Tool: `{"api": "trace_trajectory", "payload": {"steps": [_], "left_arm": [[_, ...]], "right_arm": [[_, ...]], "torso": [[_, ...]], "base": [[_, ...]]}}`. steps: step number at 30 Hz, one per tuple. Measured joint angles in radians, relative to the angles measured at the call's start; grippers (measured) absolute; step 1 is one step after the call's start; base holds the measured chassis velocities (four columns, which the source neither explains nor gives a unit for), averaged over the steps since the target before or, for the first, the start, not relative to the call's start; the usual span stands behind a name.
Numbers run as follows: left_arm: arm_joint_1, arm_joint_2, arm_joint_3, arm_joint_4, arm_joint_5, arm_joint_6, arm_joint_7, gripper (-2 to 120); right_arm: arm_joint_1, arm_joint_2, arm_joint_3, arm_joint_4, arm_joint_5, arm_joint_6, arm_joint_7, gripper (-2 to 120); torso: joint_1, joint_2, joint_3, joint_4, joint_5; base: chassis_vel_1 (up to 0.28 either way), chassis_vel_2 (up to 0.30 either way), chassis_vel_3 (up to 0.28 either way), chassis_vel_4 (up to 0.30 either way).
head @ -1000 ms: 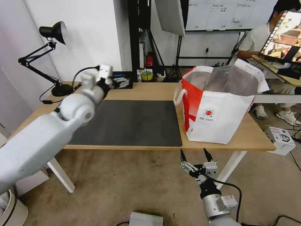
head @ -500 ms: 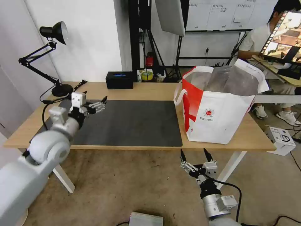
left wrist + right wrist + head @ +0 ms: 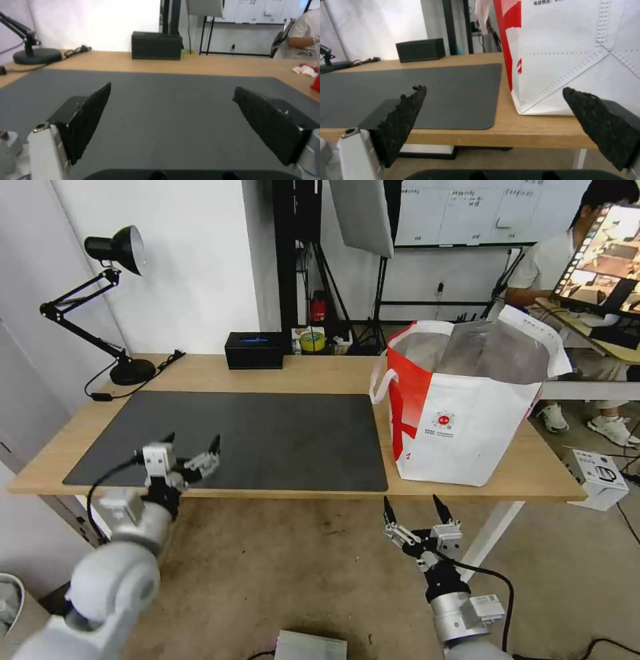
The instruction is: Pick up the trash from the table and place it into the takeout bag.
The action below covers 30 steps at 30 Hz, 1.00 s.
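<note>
Trouble, judged from the head view first: could clip the near edge of the desk (image 3: 300,373) with the left tool (image 3: 193,441), hanging at lower left right over that edge and the dark mat (image 3: 267,440), spread wide and holding nothing. Could likewise knock the right tool (image 3: 412,507), at lower centre below the desk front, wide and empty, if raised straight up. Finds the takeout bag (image 3: 467,427) upright at right of frame on the desk, mouth open, silvery lining showing; hides its contents behind its wall, so trash probably inside, a guess only. Puts a black tissue box (image 3: 253,350) and a lamp (image 3: 123,370) along the far edge at upper left.

Left wrist view: looks across the mat (image 3: 173,82) between wide fingers of the left tool (image 3: 171,92); catches a small white scrap (image 3: 305,70) at right edge, trash or bag handle, cannot tell.

Right wrist view: frames the right tool (image 3: 493,92), wide, level with the desk edge (image 3: 506,136), the bag (image 3: 573,50) close at upper right; might snag it on a careless sweep.

Against the earlier frames: left arm down from high over the far side to the near edge; right tool and bag unchanged.
</note>
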Motion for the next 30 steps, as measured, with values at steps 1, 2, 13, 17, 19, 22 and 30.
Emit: {"api": "trace_trajectory", "payload": {"steps": [1, 2, 13, 17, 19, 22, 30], "left_arm": [[0.018, -0.014, -0.002, -0.004, 0.024, -0.004, 0.009, 100], [0.018, -0.014, -0.002, -0.004, 0.024, -0.004, 0.009, 100], [0.193, -0.108, -0.081, -0.107, 0.140, -0.029, 0.046, 100], [0.239, -0.148, -0.085, -0.159, 0.170, -0.020, 0.050, 100], [0.252, -0.155, -0.092, -0.179, 0.174, -0.012, 0.050, 100], [0.279, -0.161, -0.106, -0.207, 0.177, -0.001, 0.052, 100], [0.308, -0.160, -0.118, -0.235, 0.183, 0.008, 0.060, 100]], "right_arm": [[0.000, 0.000, 0.000, 0.000, 0.000, 0.000, 0.000, 100], [0.000, 0.000, 0.000, 0.000, 0.000, 0.000, 0.000, 100], [0.000, 0.000, 0.000, 0.000, 0.000, 0.000, 0.000, 100], [0.000, 0.000, 0.000, 0.000, 0.000, 0.000, 0.000, 100], [0.000, 0.000, 0.000, 0.000, 0.000, 0.000, 0.000, 100], [0.000, 0.000, 0.000, 0.000, 0.000, 0.000, 0.000, 100], [0.000, 0.000, 0.000, 0.000, 0.000, 0.000, 0.000, 100]], "torso": [[0.000, 0.000, 0.000, 0.0000, 0.0000], [0.000, 0.000, 0.000, 0.0000, 0.0000], [0.000, 0.000, 0.000, 0.0000, -0.0001], [0.000, 0.000, 0.000, 0.0000, -0.0001], [0.000, 0.000, 0.000, -0.0001, 0.0000], [0.000, 0.000, 0.000, 0.0000, 0.0000], [0.000, 0.000, 0.000, 0.0000, -0.0001]], "base": [[0.000, 0.000, 0.000, 0.000], [0.000, 0.000, 0.000, 0.000], [0.000, 0.000, 0.000, 0.000], [0.000, 0.000, 0.000, 0.000], [0.000, 0.000, 0.000, 0.000], [0.000, 0.000, 0.000, 0.000], [0.000, 0.000, 0.000, 0.000]]}}
